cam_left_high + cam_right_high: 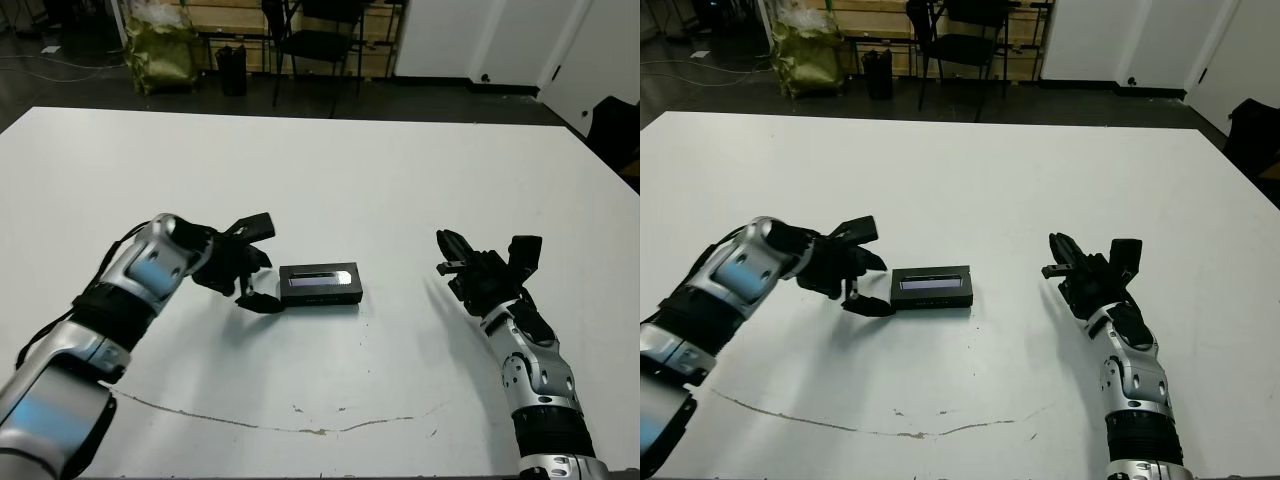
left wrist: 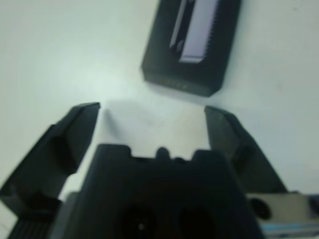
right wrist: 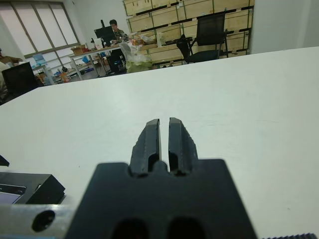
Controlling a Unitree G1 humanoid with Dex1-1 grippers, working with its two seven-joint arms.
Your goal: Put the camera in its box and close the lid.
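Lid (image 1: 319, 283) looks seated on the box. My left tool (image 2: 149, 124) sits spread apart just left of it, right tool (image 3: 164, 139) pinched together, empty. Careless nudge could skew the lid.

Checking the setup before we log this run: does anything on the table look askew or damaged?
Nothing stands out. The box lies flat with the lid squarely on it. Only a thin dark scuff line marks the table near its front edge.
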